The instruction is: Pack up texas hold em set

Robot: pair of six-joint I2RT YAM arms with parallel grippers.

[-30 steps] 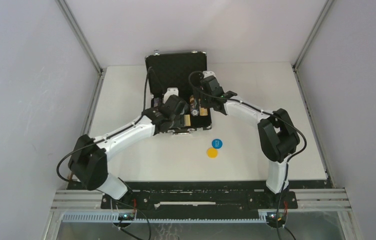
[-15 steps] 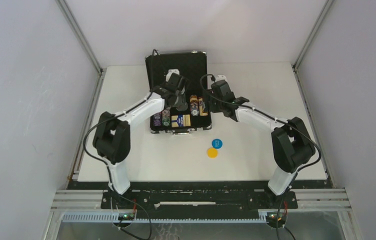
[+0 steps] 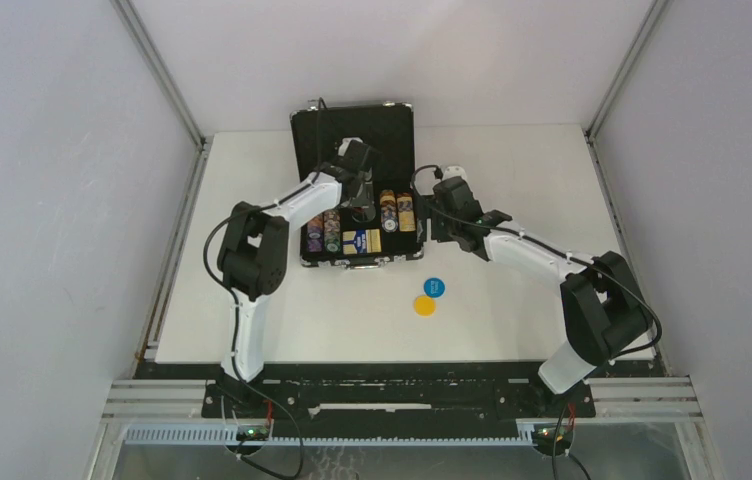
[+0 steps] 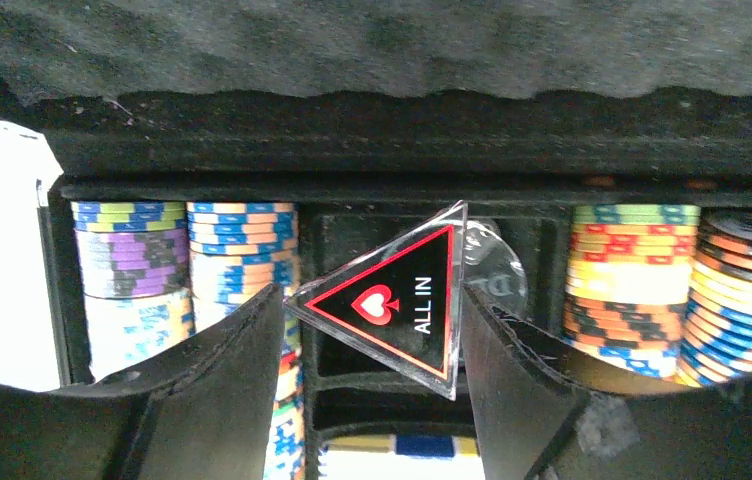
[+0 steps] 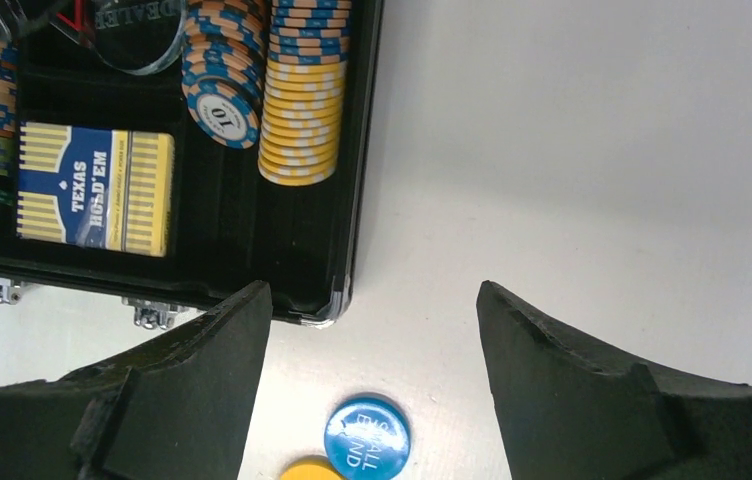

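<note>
Top external view: the left arm stretches from the near edge to the small black silver-edged briefcase (image 3: 372, 125), which lies open at the far middle of the white table (image 3: 552, 180) with its lid standing up behind. The left gripper (image 4: 372, 295) hangs over the tray's middle compartment. Its black fingers (image 4: 242, 350) pinch the red-black triangular token (image 4: 392, 300) by one corner and the side opposite it. The token, lettered ALL IN, is tilted, and a clear round disc (image 4: 497, 275) marked DEALER shows behind it in that compartment. Rows of multicoloured poker chips (image 4: 132, 260) fill the slots on either side. Nearer the tray's front wall lies the yellow-blue card box (image 5: 92, 190), flat and label up. Just right of the briefcase's near right corner, the right gripper (image 5: 369, 290) hovers over the table with its fingers spread wide and nothing between them. In front of the briefcase, on the table, lie the blue round disc (image 5: 367, 435) and the yellow round disc (image 3: 424, 305), close together and both outside the case.
</note>
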